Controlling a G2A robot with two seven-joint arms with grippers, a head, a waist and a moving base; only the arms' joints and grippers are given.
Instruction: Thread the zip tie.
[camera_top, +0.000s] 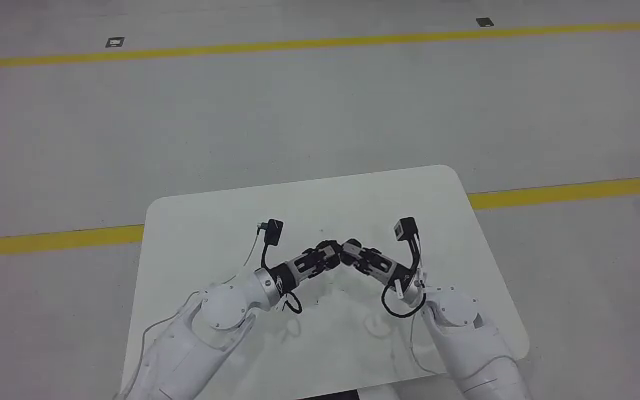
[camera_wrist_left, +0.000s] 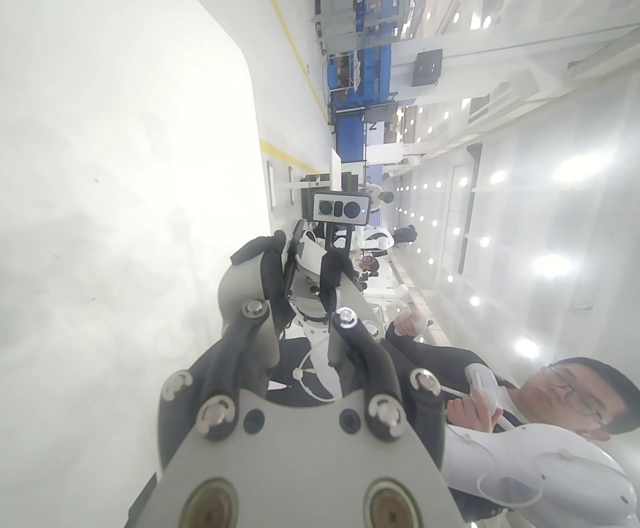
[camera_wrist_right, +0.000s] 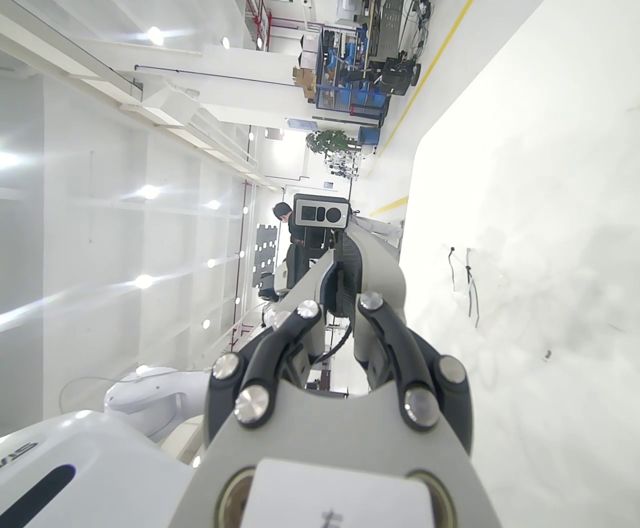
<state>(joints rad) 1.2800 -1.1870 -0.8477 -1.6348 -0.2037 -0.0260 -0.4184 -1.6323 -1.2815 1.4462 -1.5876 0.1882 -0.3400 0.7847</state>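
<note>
My two grippers meet tip to tip above the middle of the white table (camera_top: 200, 230). The left gripper (camera_top: 328, 253) comes in from the near left, the right gripper (camera_top: 351, 250) from the near right. In the left wrist view my left gripper (camera_wrist_left: 300, 265) points straight at the right arm's wrist camera (camera_wrist_left: 341, 207). The right gripper (camera_wrist_right: 341, 270) likewise faces the left arm's wrist camera (camera_wrist_right: 320, 212). No zip tie can be made out between the tips. Two thin dark zip ties (camera_wrist_right: 452, 267) (camera_wrist_right: 471, 292) lie loose on the table beyond the left arm.
A small dark speck (camera_wrist_right: 547, 356) lies on the tabletop. The table's rounded far corners and edges are close by, with grey floor and yellow floor lines (camera_top: 300, 45) past them. The far half of the table is bare white surface.
</note>
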